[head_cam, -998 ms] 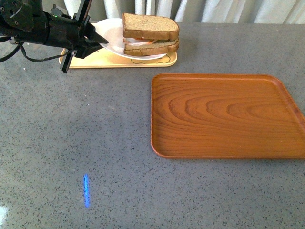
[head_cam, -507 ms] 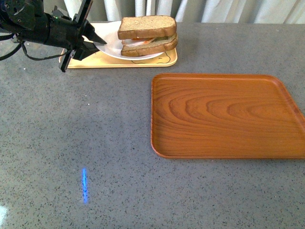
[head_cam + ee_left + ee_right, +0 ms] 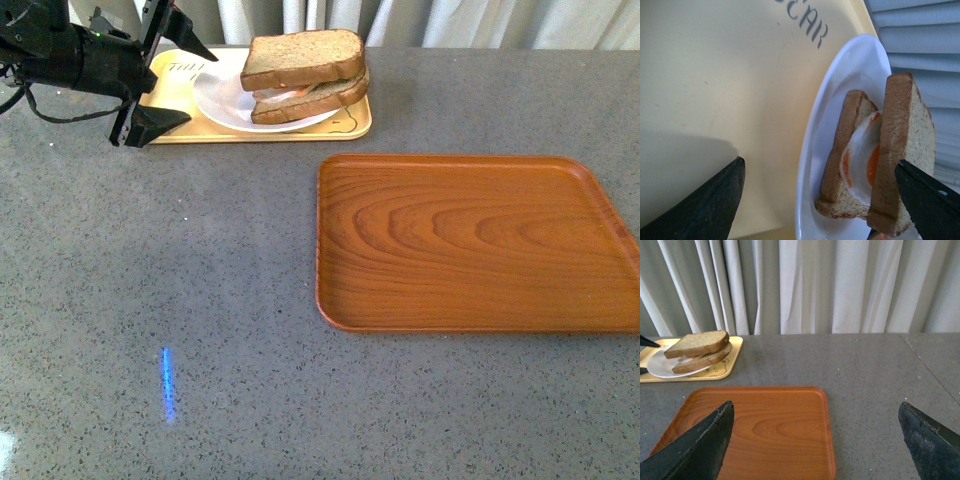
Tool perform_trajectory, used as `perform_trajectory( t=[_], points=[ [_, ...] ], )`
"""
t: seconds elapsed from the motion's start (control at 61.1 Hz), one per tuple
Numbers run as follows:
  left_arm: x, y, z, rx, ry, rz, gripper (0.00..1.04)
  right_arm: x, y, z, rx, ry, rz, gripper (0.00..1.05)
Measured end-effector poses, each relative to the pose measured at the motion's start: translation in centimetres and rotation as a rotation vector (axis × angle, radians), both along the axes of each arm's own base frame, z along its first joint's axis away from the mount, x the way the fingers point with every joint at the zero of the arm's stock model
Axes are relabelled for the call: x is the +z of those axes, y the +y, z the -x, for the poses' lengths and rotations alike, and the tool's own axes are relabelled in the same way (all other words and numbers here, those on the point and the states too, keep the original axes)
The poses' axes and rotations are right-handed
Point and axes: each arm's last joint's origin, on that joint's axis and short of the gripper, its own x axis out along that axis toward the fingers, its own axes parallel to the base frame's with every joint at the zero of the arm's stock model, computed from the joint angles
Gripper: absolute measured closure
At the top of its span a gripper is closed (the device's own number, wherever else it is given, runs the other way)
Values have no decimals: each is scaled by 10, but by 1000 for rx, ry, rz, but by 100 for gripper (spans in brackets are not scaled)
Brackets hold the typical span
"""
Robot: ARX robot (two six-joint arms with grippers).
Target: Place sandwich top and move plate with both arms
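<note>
Front view, from the left: our left gripper (image 3: 165, 85) sits at the left end of the yellow tray (image 3: 355, 125), jaws spread wide and holding nothing, both fingertips above its printed face. Just beside it on that tray is the plate (image 3: 215, 95), lying flat, with the sandwich top (image 3: 300, 55) already resting on the egg slice (image 3: 310, 100). Further right, the wooden tray (image 3: 470, 240) lies well apart and bare. Our right gripper (image 3: 815, 440) is also spread open and empty, hovering at the near side of the wooden tray, as the right wrist view shows.

We judge the bread step done and the plate move done too. To do such a move well, we should pinch the plate rim only, with each arm on an opposite side, lift level and together, so the stacked slices do not slide.

Against the frame a second ago, the plate was tilted up with our left fingers at its rim; now it is down and released, and the gripper has drawn back leftward and opened.
</note>
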Motion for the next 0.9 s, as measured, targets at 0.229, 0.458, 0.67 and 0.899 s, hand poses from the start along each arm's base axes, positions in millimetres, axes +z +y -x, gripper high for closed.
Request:
perform_trajectory(
  t=[0.229, 0.458, 0.67, 0.899],
  points=[
    [1, 20, -1, 38, -20, 11, 13, 0, 0, 0, 0, 0, 0, 9],
    [19, 44, 28, 100, -140, 109, 10, 0, 0, 0, 0, 0, 0, 9],
    [61, 61, 99, 123, -370, 39, 9, 0, 0, 0, 0, 0, 0, 9],
    [87, 58, 265, 352, -824, -872, 55, 0, 0, 0, 0, 0, 0, 9]
  ],
)
